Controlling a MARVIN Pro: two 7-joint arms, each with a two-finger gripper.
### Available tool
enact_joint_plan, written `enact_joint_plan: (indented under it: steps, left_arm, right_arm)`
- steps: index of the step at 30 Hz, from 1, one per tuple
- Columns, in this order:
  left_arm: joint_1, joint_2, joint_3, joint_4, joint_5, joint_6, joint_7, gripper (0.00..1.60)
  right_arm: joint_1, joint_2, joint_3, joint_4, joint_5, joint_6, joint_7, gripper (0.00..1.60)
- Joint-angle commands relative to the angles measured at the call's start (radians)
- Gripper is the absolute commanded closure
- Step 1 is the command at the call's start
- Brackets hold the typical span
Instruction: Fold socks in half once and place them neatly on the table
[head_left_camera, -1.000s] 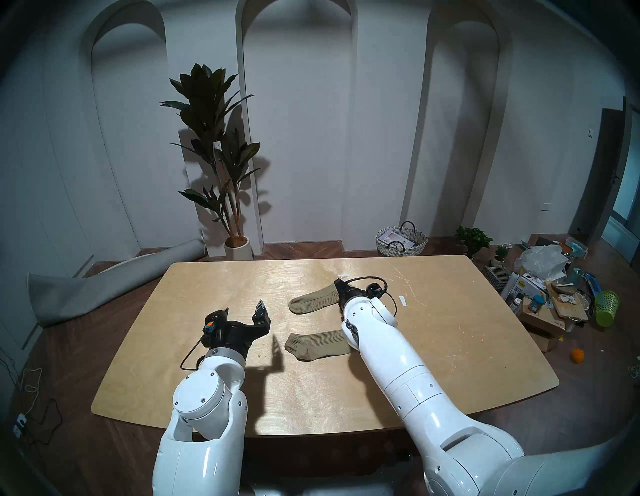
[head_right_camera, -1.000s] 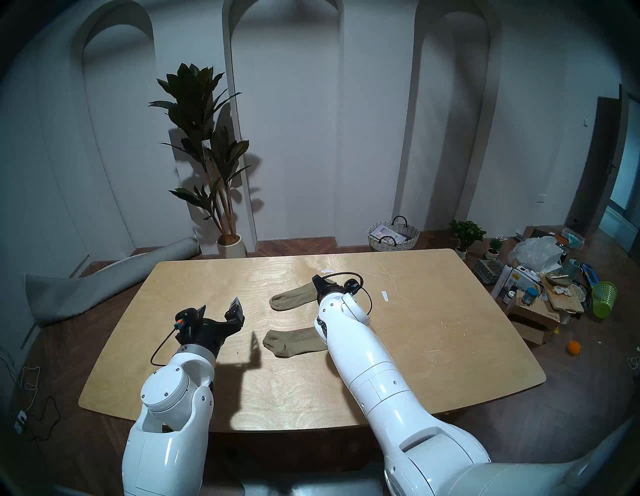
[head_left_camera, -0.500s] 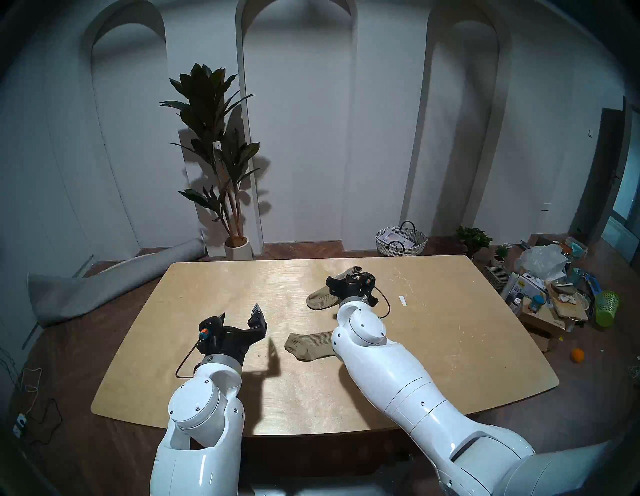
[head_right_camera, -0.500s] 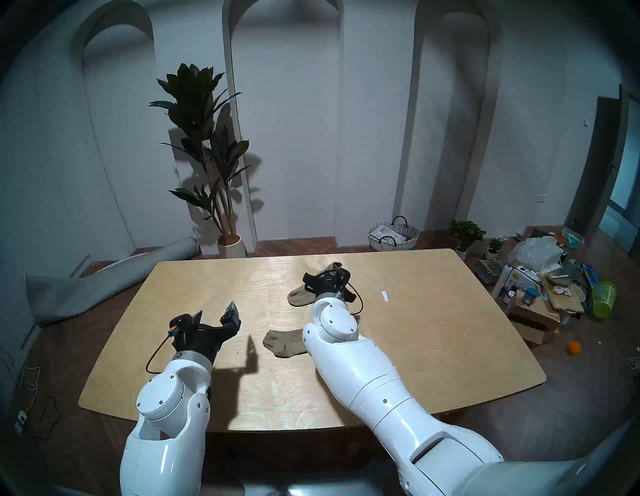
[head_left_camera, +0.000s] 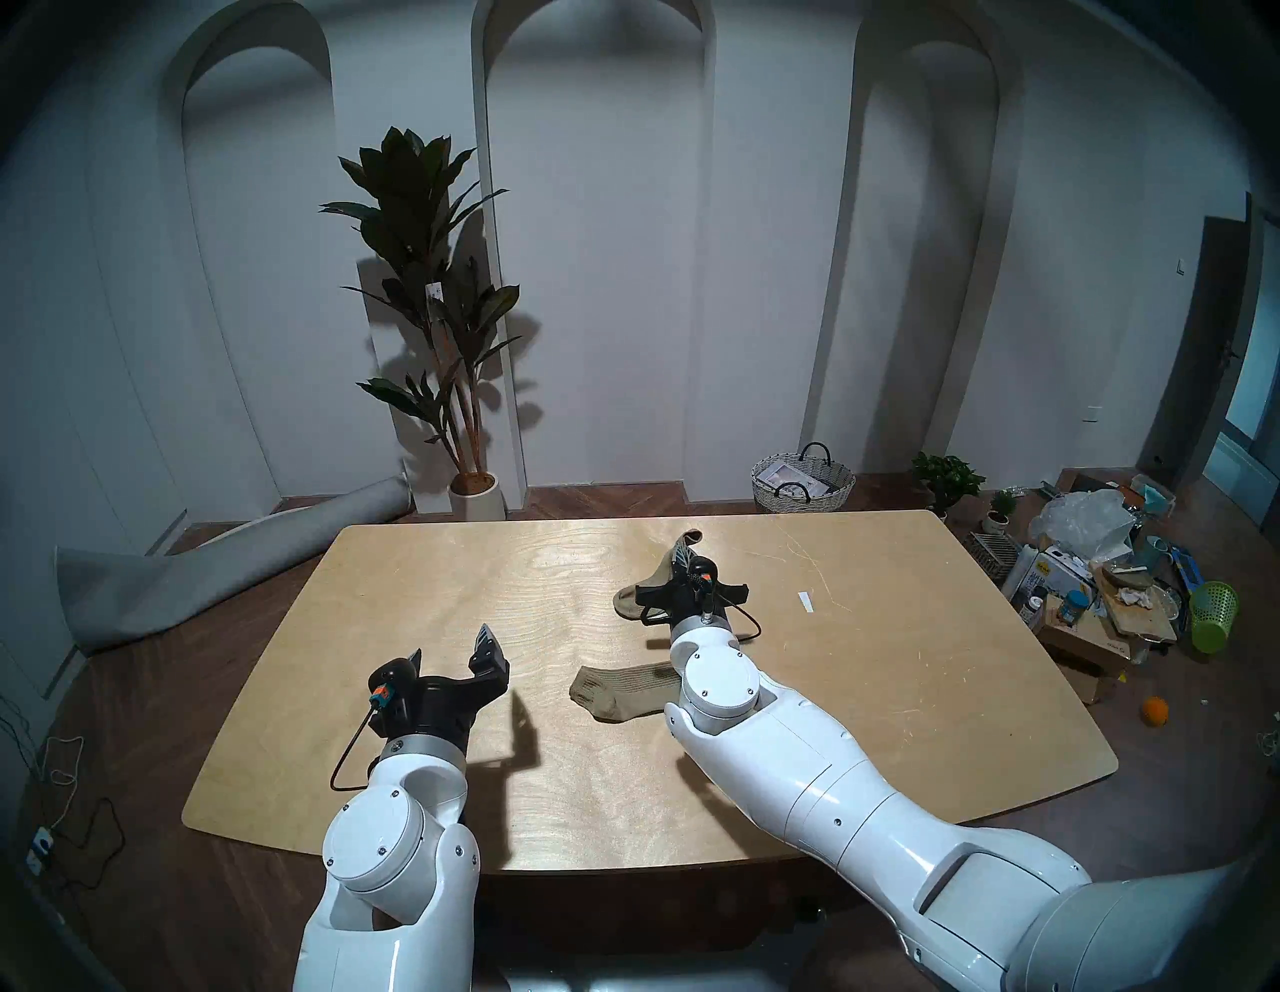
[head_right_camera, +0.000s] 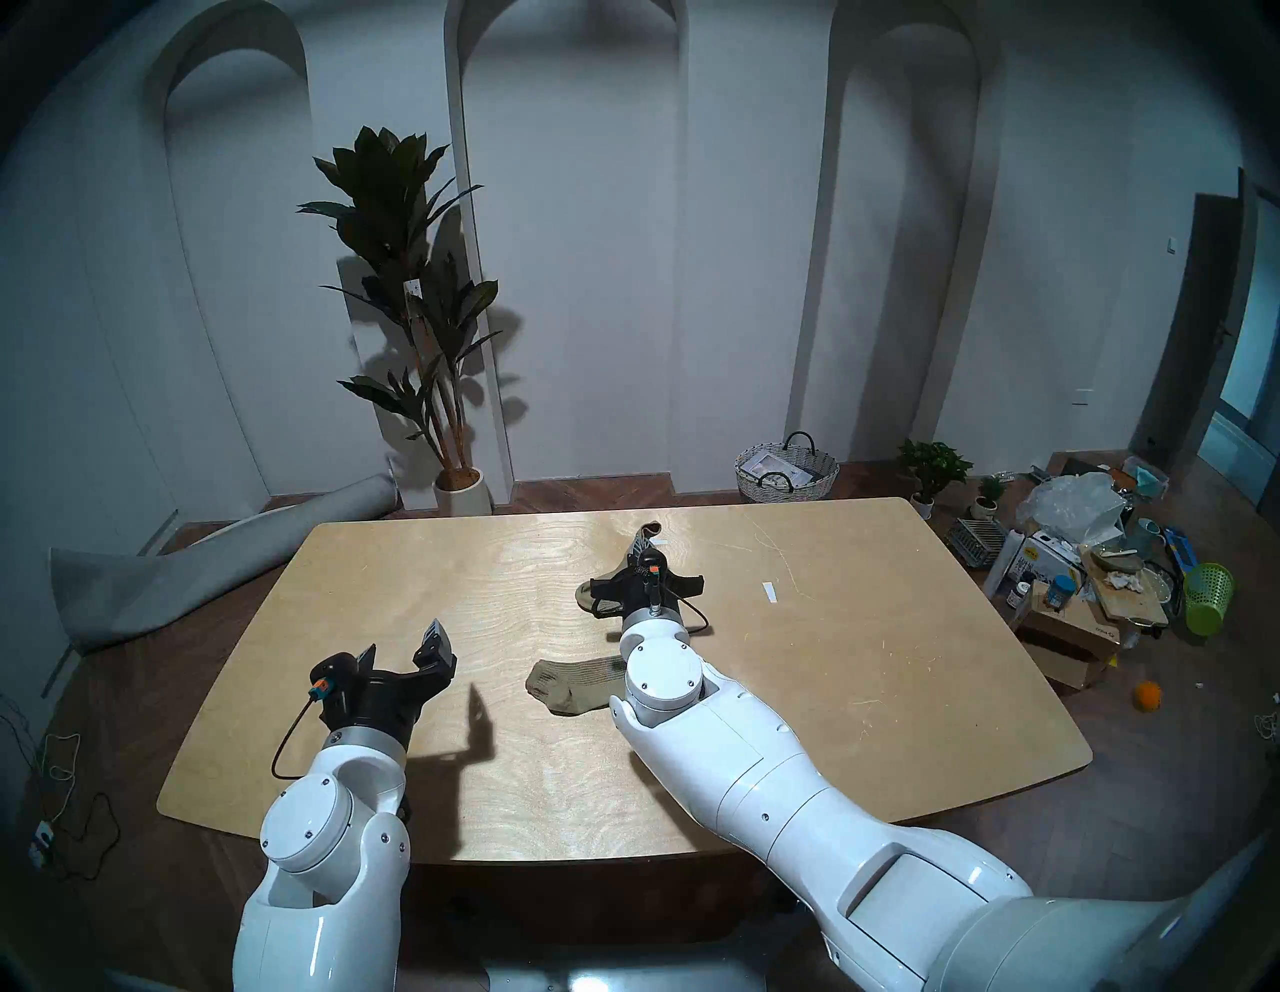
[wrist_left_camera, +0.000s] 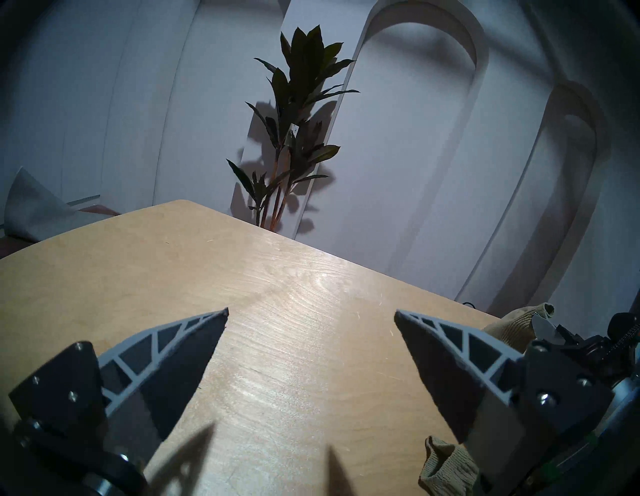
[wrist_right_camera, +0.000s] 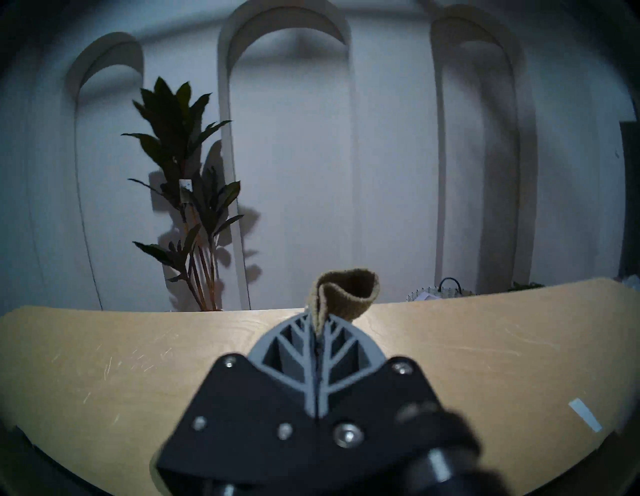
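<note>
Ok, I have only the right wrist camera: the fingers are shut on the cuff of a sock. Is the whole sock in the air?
Observer: No. The right fingers lift the far sock by its cuff, but its toe end seems to touch the table.
Operator: Where is the other sock?
Observer: The near sock lies flat on the table, closer to the robot, partly hidden behind the right arm.
Operator: And the left arm?
Observer: The left fingers hang above the table, wide open, holding nothing.
</note>
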Motion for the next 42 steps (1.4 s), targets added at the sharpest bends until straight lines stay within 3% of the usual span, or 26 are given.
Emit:
enact_joint_plan:
  steps: [1,6,12,20,22,24,30,34,35,42]
  left_arm:
    - [0.048,-0.004,0.000,-0.064,0.009,-0.041,0.024,0.00]
    - [0.078,-0.006,0.001,-0.087,0.009,-0.060,0.049,0.00]
    - [0.103,-0.003,0.011,-0.105,0.015,-0.081,0.079,0.00]
    - [0.125,0.011,0.037,-0.120,0.021,-0.105,0.120,0.00]
    - [0.130,0.022,0.053,-0.122,0.021,-0.112,0.136,0.00]
    - [0.131,0.026,0.060,-0.121,0.021,-0.115,0.143,0.00]
    - [0.138,0.059,0.105,-0.124,0.024,-0.132,0.188,0.00]
    - [0.143,0.080,0.132,-0.128,0.027,-0.145,0.221,0.00]
    - [0.148,0.099,0.152,-0.130,0.023,-0.158,0.250,0.00]
    - [0.161,0.136,0.194,-0.148,0.017,-0.181,0.315,0.00]
  right_arm:
    - [0.063,0.079,-0.053,-0.066,-0.069,0.065,0.083,1.60]
    - [0.080,0.130,-0.084,-0.082,-0.103,0.112,0.143,1.60]
    - [0.092,0.171,-0.113,-0.094,-0.153,0.115,0.174,1.60]
    - [0.097,0.215,-0.162,-0.073,-0.266,0.021,0.163,1.60]
    - [0.099,0.219,-0.181,-0.043,-0.335,-0.029,0.122,1.60]
    - [0.099,0.218,-0.185,-0.029,-0.350,-0.050,0.116,1.60]
    - [0.119,0.212,-0.232,0.072,-0.493,-0.151,0.015,1.60]
    - [0.123,0.202,-0.244,0.116,-0.523,-0.190,-0.017,1.60]
    - [0.127,0.193,-0.252,0.154,-0.544,-0.237,-0.034,1.60]
    - [0.117,0.201,-0.257,0.136,-0.537,-0.237,-0.023,1.60]
